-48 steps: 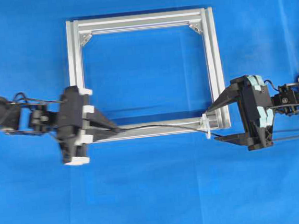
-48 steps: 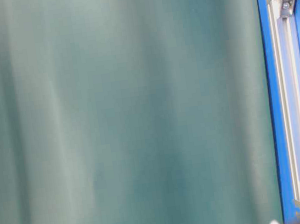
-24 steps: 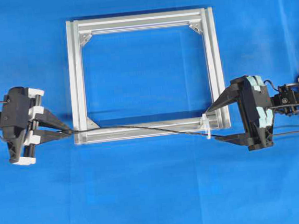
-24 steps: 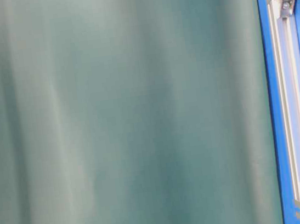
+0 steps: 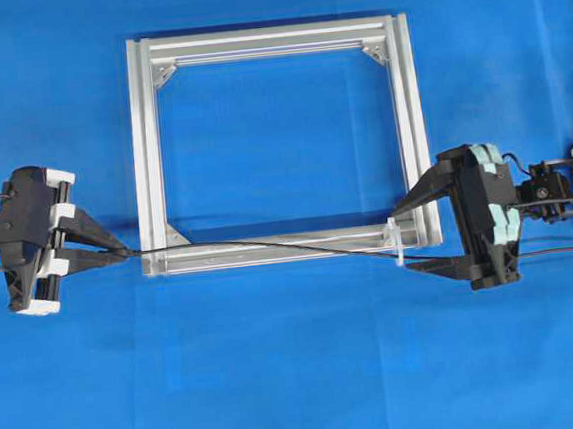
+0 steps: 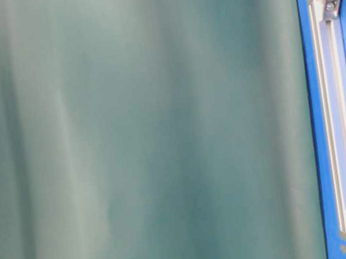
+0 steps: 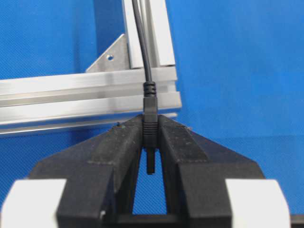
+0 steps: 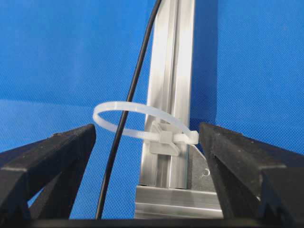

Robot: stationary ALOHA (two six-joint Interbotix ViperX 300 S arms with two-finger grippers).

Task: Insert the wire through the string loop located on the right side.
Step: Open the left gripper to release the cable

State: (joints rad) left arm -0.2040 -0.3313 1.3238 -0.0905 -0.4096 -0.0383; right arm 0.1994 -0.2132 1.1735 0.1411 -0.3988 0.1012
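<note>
Wire (image 5: pixel 269 245) already runs through the string loop (image 8: pixel 142 118); in the right wrist view the black line passes inside the white ring, near its left edge. Step in hand, by my reading: drawing the wire on through, the threading itself done.

Left gripper (image 5: pixel 119 253) sits left of the frame (image 5: pixel 145 147), just off its lower-left corner; its fingers (image 7: pixel 118 142) are pressed onto the wire's plug (image 7: pixel 150 121), plug upright between them, tip poking down into the gap behind the pads.

From there the wire stretches rightward along the frame's lower rail, nearly taut, to the loop at the lower-right corner, then out past the right gripper (image 5: pixel 404 236).

Right gripper's fingers (image 8: pixel 52 156) are spread wide, holding nothing; loop stands between them, apart from both; wire is nearer the left one, not touching.

Next move likely calls for a steady pull leftward, or letting go; loop must not be dragged.
</note>
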